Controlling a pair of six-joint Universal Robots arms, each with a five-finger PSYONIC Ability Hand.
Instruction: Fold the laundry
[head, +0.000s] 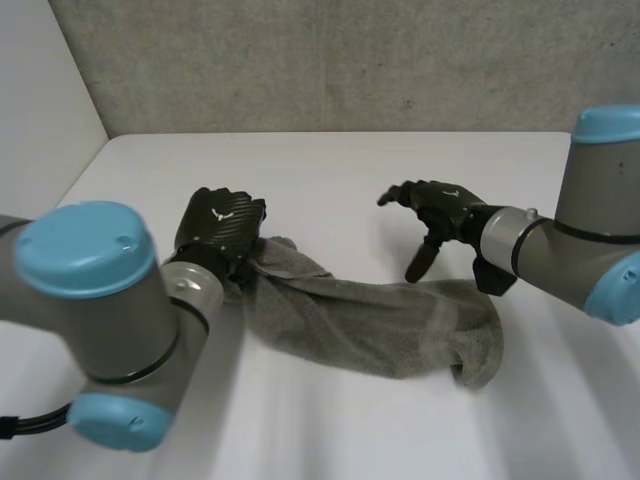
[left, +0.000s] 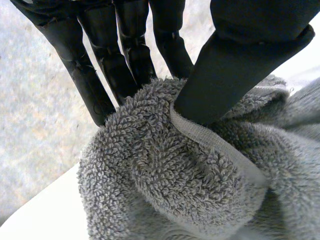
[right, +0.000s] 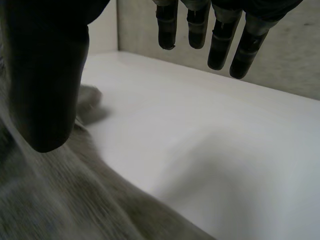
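The towel (head: 370, 325) lies bunched across the middle of the table (head: 330, 165). The left hand (head: 220, 228) pinches its left end. The right hand (head: 440, 212) hovers wide open, holding nothing, above the right end. I judge the step is spreading; next the right hand must grasp that end.

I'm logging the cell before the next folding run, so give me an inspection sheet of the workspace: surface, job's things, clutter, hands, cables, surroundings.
Surface: white table, smooth, no marks seen.
Job's things: one grey towel, bunched into a long crumpled strip, not folded.
Clutter: nothing seen.
Hands: left hand pinches one end of the towel between thumb and fingers; right hand is open above the towel's other half, holding nothing.
Cables: nothing seen on the table.
Surroundings: grey wall behind the table; white panel on the left arm's side.
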